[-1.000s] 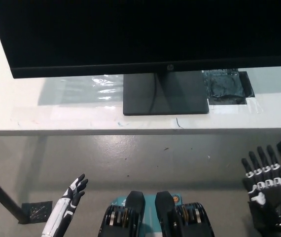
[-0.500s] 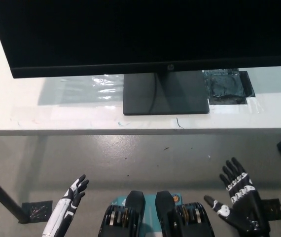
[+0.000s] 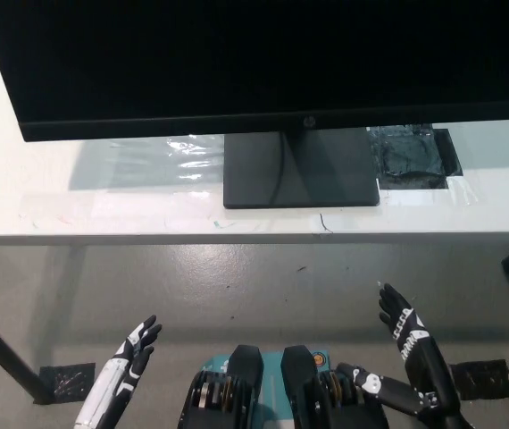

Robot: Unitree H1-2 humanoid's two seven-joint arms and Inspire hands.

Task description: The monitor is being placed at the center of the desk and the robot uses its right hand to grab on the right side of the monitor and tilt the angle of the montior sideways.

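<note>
A wide black monitor (image 3: 263, 63) fills the top of the head view, its dark screen facing me. It stands on a flat black rectangular base (image 3: 301, 170) near the middle of the white desk (image 3: 147, 214). My black right hand (image 3: 408, 357) is low at the bottom right, below the desk's front edge, fingers spread and open, holding nothing and well away from the monitor. The white left hand (image 3: 129, 356) rests at the lower left, fingers apart, empty.
A dark patch of taped plastic (image 3: 411, 156) lies on the desk right of the base. Clear tape or film (image 3: 170, 161) covers the desk left of it. A dark desk leg (image 3: 4, 357) slants at the far left over the grey floor.
My right hand has swung leftward and turned, from an upright spread pose at the far right to a sideways one nearer the middle. The left hand and monitor have not moved.
</note>
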